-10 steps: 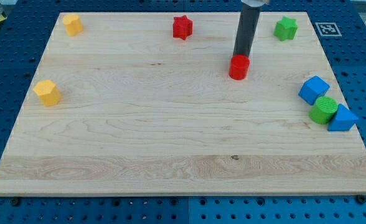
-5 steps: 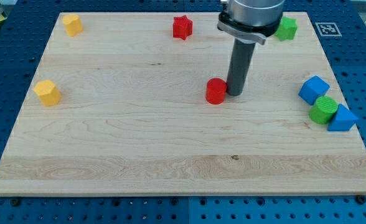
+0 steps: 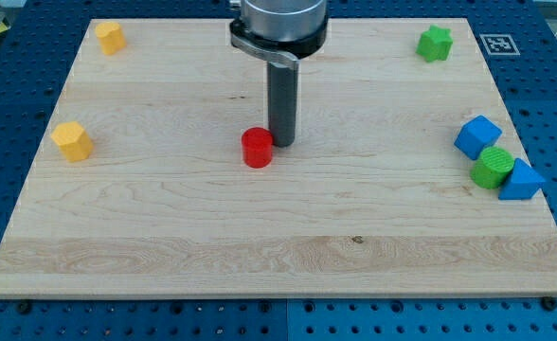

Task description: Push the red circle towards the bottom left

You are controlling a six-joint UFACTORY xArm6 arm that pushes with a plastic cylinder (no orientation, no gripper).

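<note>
The red circle (image 3: 257, 148) lies near the middle of the wooden board (image 3: 278, 256), a little left of centre. My tip (image 3: 281, 143) stands right beside it, touching its upper right side. The rod rises straight up from there to the arm's head at the view's top. The arm hides the red star that stood at the top centre.
Two yellow blocks sit at the left: one at the top left corner (image 3: 110, 37), one lower at the left edge (image 3: 72, 140). A green star (image 3: 435, 43) is at the top right. A blue cube (image 3: 477, 136), a green cylinder (image 3: 494, 167) and a blue triangle (image 3: 521, 180) cluster at the right edge.
My tip has moved left and down across the board, pushing the red circle from right of centre to left of centre. The other blocks have not moved.
</note>
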